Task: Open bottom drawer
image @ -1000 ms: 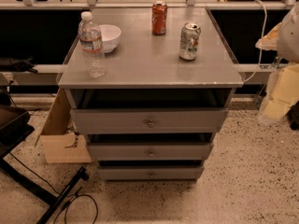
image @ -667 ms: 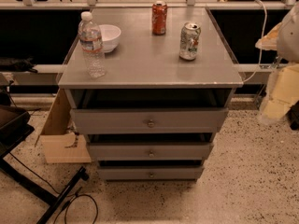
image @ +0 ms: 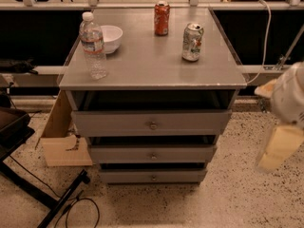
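Bottom drawer (image: 128,176) is found at the foot of the grey cabinet (image: 223,96), lowest and slimmest of three fronts, just above the speckled floor (image: 237,198). Its small round metal knob (image: 153,177) is set at the centre of the flat front. A dark gap is seen between it and the middle drawer (image: 123,154); the top drawer (image: 114,123) is the tallest, w/ an open dark slot above it.

The gripper (image: 281,144) is seen at the far right edge of the view, blurred, white above and cream below, approx. level w/ the drawer fronts. It is held well apart from the cabinet, and no drawer or knob is touched. It is open, and nothing is held.

On the cabinet top a water bottle (image: 92,45) is stood front left, w/ a white bowl (image: 110,37) just behind it, a red can (image: 162,18) at the back and a silver can (image: 192,42) to the right. A cardboard box (image: 61,137) is placed beside the cabinet's left side.
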You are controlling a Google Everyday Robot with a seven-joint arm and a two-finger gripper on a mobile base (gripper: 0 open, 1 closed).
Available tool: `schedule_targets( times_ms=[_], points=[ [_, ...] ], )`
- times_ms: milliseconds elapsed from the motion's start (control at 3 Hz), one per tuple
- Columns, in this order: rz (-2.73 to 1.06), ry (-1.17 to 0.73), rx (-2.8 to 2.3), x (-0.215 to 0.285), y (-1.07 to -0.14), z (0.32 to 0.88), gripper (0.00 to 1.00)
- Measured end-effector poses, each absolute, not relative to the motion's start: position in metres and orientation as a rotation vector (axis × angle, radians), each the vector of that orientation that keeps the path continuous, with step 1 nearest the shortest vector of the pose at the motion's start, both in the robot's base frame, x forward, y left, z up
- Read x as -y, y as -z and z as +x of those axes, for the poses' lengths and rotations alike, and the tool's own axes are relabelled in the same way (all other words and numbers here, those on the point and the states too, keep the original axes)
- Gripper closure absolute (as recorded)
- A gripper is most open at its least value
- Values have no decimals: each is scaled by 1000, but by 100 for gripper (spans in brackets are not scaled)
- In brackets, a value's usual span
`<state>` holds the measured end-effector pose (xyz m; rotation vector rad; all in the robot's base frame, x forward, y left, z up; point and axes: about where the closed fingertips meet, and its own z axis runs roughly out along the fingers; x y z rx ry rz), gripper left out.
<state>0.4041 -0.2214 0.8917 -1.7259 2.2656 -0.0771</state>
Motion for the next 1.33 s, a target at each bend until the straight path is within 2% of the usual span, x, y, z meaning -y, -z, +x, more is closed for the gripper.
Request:
schedule_targets(
  times_ms=[667,1000,1333],
  points=[
    [-1783,56,-2303,237,-737,366,0],
    [-1832,-102,-2385,242,-637,342,0],
    [-1832,-102,-2385,242,-637,342,0]
  ],
)
